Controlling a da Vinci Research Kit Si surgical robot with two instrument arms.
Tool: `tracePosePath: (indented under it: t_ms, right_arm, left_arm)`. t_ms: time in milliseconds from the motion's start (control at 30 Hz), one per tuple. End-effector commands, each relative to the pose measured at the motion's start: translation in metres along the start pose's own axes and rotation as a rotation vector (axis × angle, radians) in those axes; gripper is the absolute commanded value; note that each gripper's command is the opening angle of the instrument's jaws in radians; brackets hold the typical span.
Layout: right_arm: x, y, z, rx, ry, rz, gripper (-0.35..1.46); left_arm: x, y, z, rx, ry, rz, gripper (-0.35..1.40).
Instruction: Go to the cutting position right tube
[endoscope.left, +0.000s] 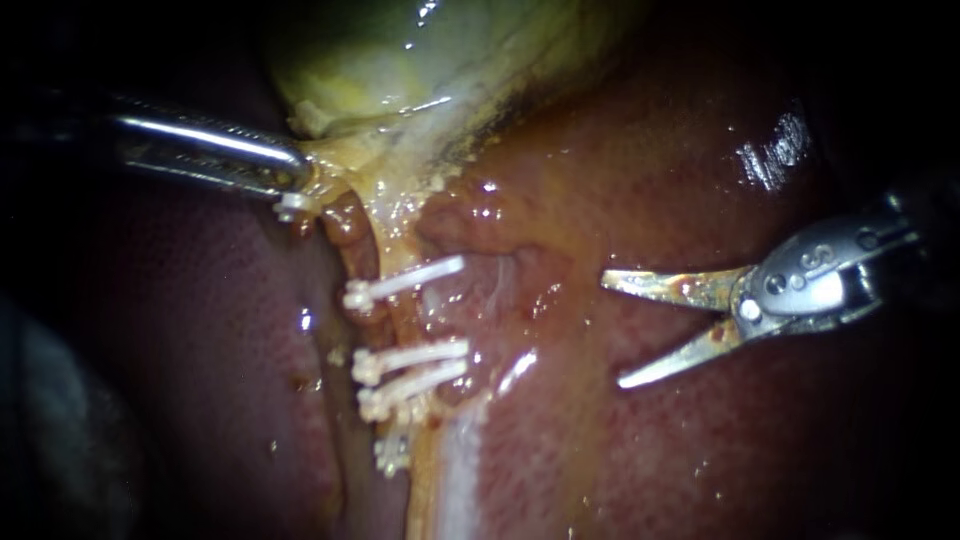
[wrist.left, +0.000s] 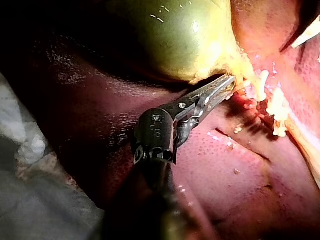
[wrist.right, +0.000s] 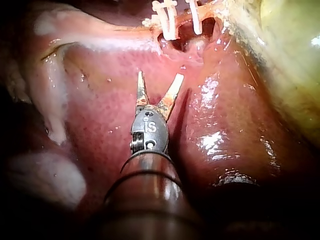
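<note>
Two blades of my right instrument (endoscope.left: 613, 332) stood spread above the liver (endoscope.left: 700, 460), near the clips (endoscope.left: 410, 365); my left instrument (endoscope.left: 297, 178) pinched the gallbladder (endoscope.left: 400, 60).

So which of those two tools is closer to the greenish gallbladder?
Left. The left instrument grips the gallbladder at its lower end; the right instrument hangs open-jawed over the liver, well apart.
</note>
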Motion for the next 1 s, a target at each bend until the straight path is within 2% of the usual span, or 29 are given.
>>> tracePosePath:
  t_ms: [33,233,467,667,1000]
  right_arm:
    - [0.0001,-0.0001,0.0004,0.01,0.005,0.053,1.43]
    - [0.0009,-0.0003,0.0033,0.036,0.014,0.256,1.4]
    - [-0.0003,-0.0012,0.0079,0.086,0.025,0.38,1.4]
    - [-0.0009,-0.0012,0.0115,0.128,0.057,0.437,1.4]
    - [0.0003,-0.0005,0.0144,0.205,0.16,0.486,1.38]
  left_arm:
    - [-0.0001,-0.0001,0.0002,0.002,0.001,0.001,-0.35]
    - [0.0,-0.0001,0.0002,0.002,0.001,0.001,-0.35]
    - [0.0,-0.0001,0.0002,0.002,0.001,0.001,-0.35]
    - [0.0,0.0,0.0002,0.002,0.001,0.0,-0.35]
    - [-0.0001,0.0,0.0003,0.003,0.002,0.0,-0.35]
